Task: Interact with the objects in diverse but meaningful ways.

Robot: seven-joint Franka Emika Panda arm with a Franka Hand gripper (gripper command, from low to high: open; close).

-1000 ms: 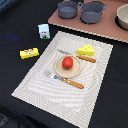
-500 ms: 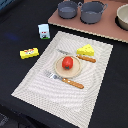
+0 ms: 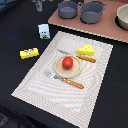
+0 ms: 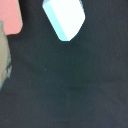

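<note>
A glossy red tomato (image 3: 67,63) is sitting on a round plate (image 3: 58,70) at frame centre, ribbed placemat (image 3: 45,90) underneath; holed cheese wedge (image 3: 86,50) lying upper right; the claw is open

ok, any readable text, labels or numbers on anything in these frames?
None readable.
Milk carton: red and green print on the front, too blurred to read.
Yellow box: red and white marks on its side, too blurred to read.
Wrist view: the carton shows a plain face, no print.
</note>
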